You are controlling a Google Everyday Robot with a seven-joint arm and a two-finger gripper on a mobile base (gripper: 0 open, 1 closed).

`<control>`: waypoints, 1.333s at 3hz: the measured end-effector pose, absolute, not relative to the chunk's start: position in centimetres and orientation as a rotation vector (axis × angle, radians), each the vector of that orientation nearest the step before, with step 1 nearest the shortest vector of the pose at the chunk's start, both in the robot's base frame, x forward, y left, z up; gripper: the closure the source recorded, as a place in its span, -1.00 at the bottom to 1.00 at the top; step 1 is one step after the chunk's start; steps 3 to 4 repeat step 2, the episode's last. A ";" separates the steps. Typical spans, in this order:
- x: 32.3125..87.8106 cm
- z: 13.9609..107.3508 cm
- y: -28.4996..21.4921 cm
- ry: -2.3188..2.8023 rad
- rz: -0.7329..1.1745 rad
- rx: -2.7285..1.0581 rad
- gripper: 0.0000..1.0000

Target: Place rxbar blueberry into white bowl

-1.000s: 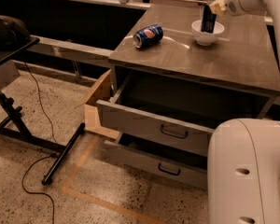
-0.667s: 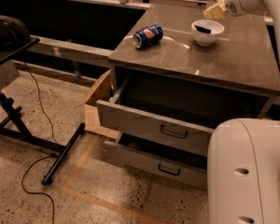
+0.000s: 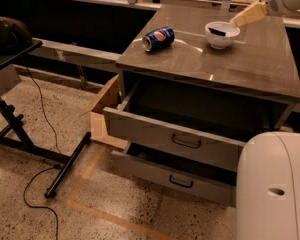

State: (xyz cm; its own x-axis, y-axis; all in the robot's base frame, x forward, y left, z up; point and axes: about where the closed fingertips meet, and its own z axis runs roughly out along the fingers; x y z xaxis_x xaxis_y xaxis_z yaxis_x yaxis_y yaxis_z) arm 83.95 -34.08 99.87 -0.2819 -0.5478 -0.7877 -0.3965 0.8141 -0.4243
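Observation:
The white bowl (image 3: 223, 35) stands on the far part of the grey cabinet top (image 3: 230, 64). The rxbar blueberry (image 3: 217, 32) lies inside the bowl as a dark flat strip against its inner wall. My gripper (image 3: 247, 15) hangs just right of the bowl and slightly above its rim, apart from it, and holds nothing that I can see. The arm reaches in from the upper right corner.
A blue Pepsi can (image 3: 158, 38) lies on its side left of the bowl. Two cabinet drawers (image 3: 180, 139) stand pulled out. A cardboard box (image 3: 102, 115) sits on the floor by the cabinet. A black stand (image 3: 20, 129) and cable are at left. My white body (image 3: 275, 184) fills the lower right.
The gripper held the bar upright over the bowl, then let it go. The bar now lies in the bowl, and the gripper has drawn back to the right.

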 end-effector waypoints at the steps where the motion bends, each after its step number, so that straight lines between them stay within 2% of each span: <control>1: 81.2 101.4 -39.7 1.933 -0.241 -0.622 -1.00; 4: 80.8 101.3 -40.5 1.939 -0.246 -0.611 -1.00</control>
